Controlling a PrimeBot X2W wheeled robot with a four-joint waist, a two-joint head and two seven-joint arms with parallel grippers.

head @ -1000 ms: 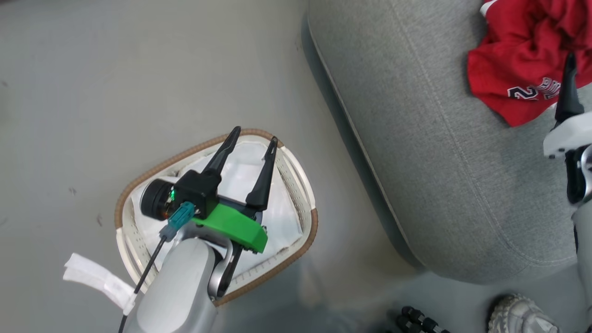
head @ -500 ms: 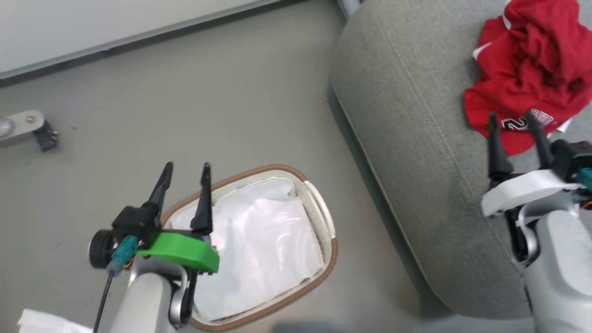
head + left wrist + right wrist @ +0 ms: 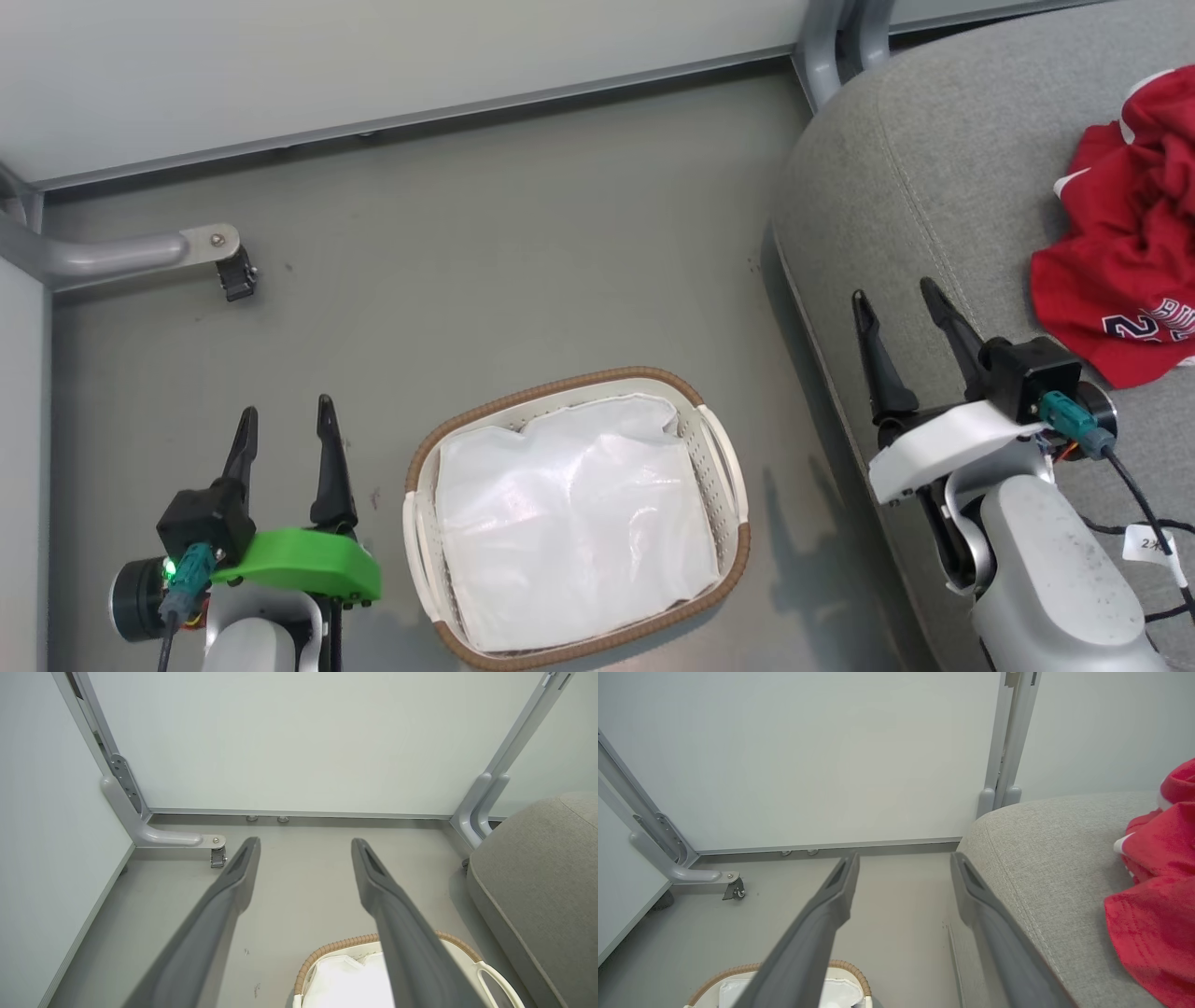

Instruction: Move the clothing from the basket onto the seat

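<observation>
Jaws of left end effector (image 3: 286, 407), right end effector (image 3: 892, 290) gape empty.

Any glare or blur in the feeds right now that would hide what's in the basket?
Head view: sharp and evenly lit; the liner in the basket has some sheen, but its folds read clearly. Left wrist view: the liner is blown out to flat white, and the left gripper has soft, out-of-focus fingers. Right wrist view: the right gripper is equally soft, while the red clothing on the seat is in focus.
</observation>
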